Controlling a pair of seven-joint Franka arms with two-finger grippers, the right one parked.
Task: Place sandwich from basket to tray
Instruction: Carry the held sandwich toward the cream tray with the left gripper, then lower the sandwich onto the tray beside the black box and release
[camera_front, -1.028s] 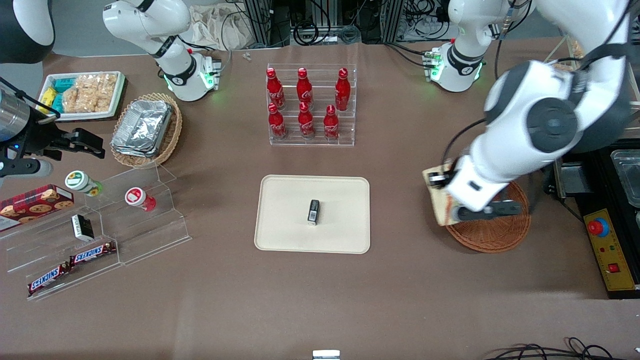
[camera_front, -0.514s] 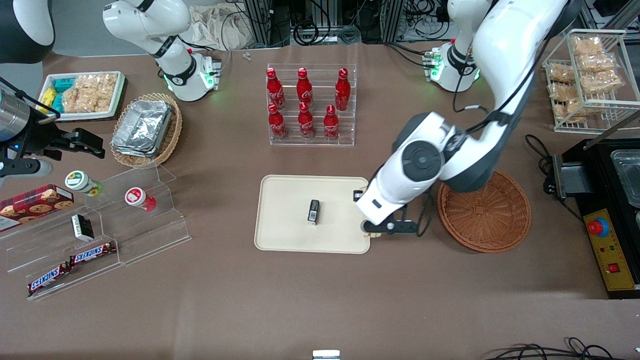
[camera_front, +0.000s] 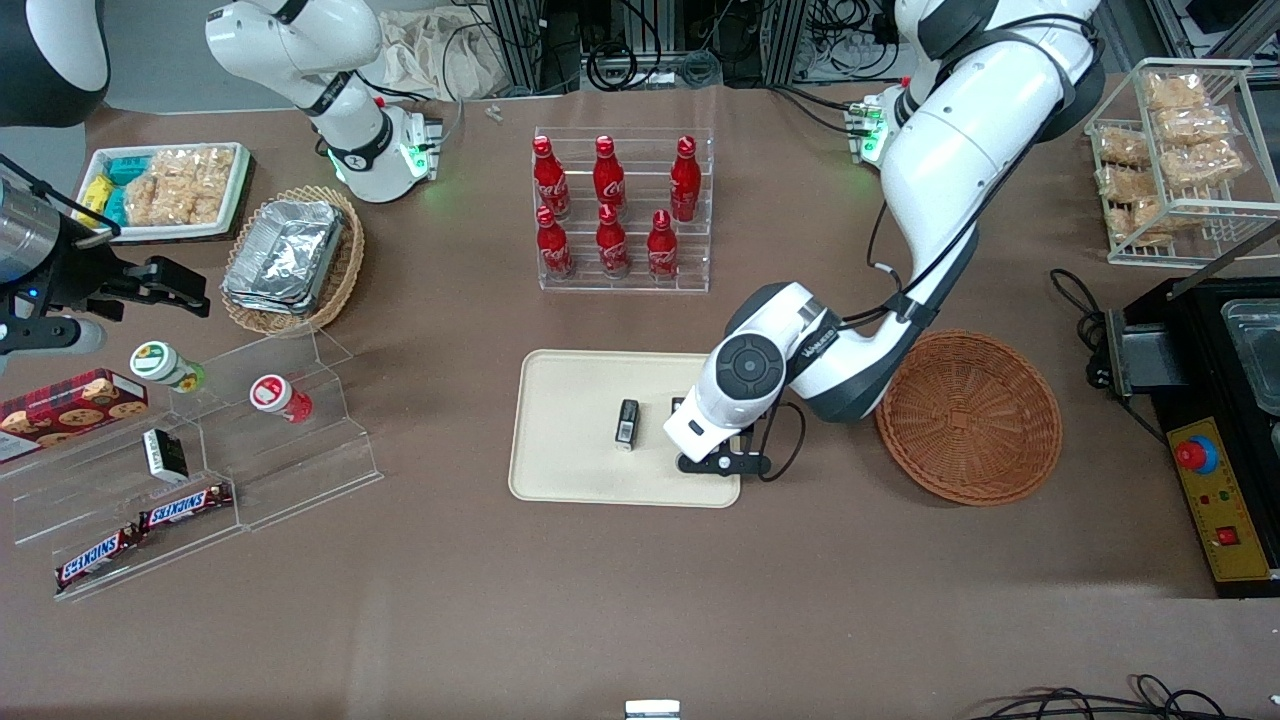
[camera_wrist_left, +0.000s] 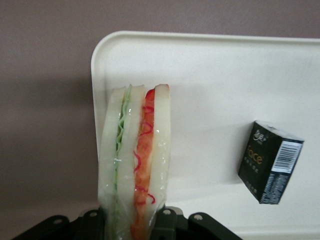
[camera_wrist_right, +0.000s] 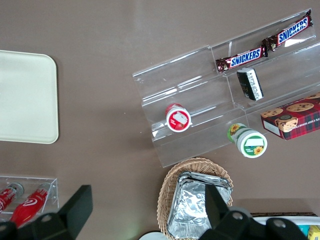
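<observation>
One risk for you: gripper (camera_wrist_left: 135, 222) pinching sandwich (camera_wrist_left: 134, 165) over tray (camera_wrist_left: 210, 75) edge; early release drops it off the rim.

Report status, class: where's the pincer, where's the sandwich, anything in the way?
Pincer shut on sandwich, over the tray end nearest the basket. Basket empty. Small black box on tray beside the drop spot.

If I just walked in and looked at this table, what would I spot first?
You'd likely spot the big white arm first, bent low with its gripper over the cream tray, shut on a wrapped sandwich with green and pink-orange filling. A small black box sits on the tray beside it. Next you'd see the red cola bottles in their clear rack, farther from the front camera, and the reddish-brown wicker basket beside the tray.
</observation>
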